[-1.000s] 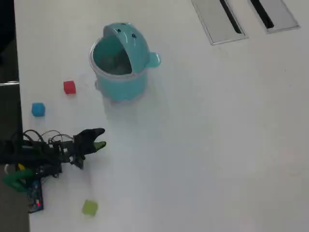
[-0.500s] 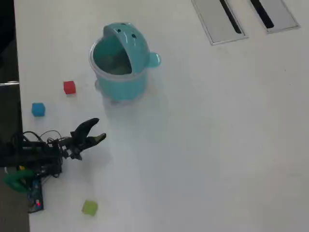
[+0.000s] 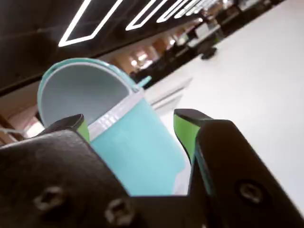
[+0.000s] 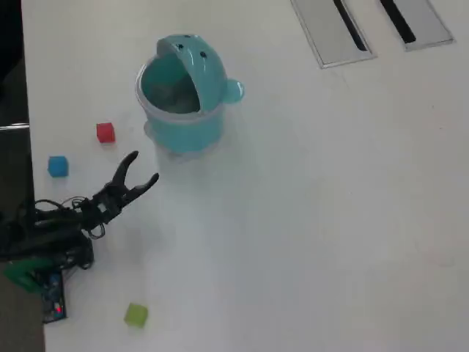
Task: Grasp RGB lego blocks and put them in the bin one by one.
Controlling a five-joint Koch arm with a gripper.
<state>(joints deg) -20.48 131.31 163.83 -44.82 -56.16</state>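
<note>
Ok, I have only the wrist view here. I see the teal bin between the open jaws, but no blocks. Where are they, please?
Observer: In the overhead view the red block lies left of the bin, apart from it.
Operator: And the blue one?
Observer: The blue block is further left and lower, near the table's edge.
Operator: Is the third one close to the gripper?
Observer: No. The yellow-green block lies well below the gripper in that view, near the bottom edge.
Operator: Is anything inside the bin?
Observer: No block shows inside it from above.
</note>
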